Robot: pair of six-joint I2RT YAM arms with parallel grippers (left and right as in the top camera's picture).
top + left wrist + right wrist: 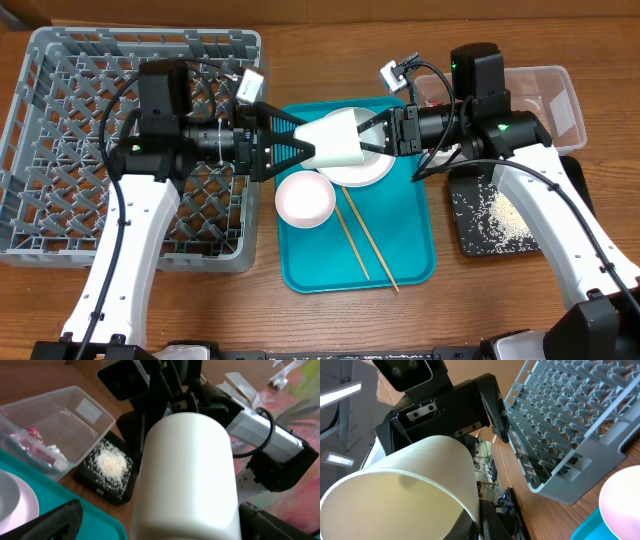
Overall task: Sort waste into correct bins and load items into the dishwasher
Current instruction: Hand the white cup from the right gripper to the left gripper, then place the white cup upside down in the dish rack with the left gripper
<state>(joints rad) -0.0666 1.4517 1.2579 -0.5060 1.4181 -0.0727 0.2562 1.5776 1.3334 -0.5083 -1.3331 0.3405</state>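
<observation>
Overhead view: the small white cup is hanging on its side in mid-air, over the white plate on the teal tray, between both arms.

The right gripper is reaching leftward, level with the table, and appears to be pinching the cup's rim wall. The left gripper is facing it from the grey dish rack side, with its fingers spread and straddling the cup's base end without closing. The cup is probably light, stiff, smooth and breakable, so gripping squarely across the base wall is looking safest.
</observation>
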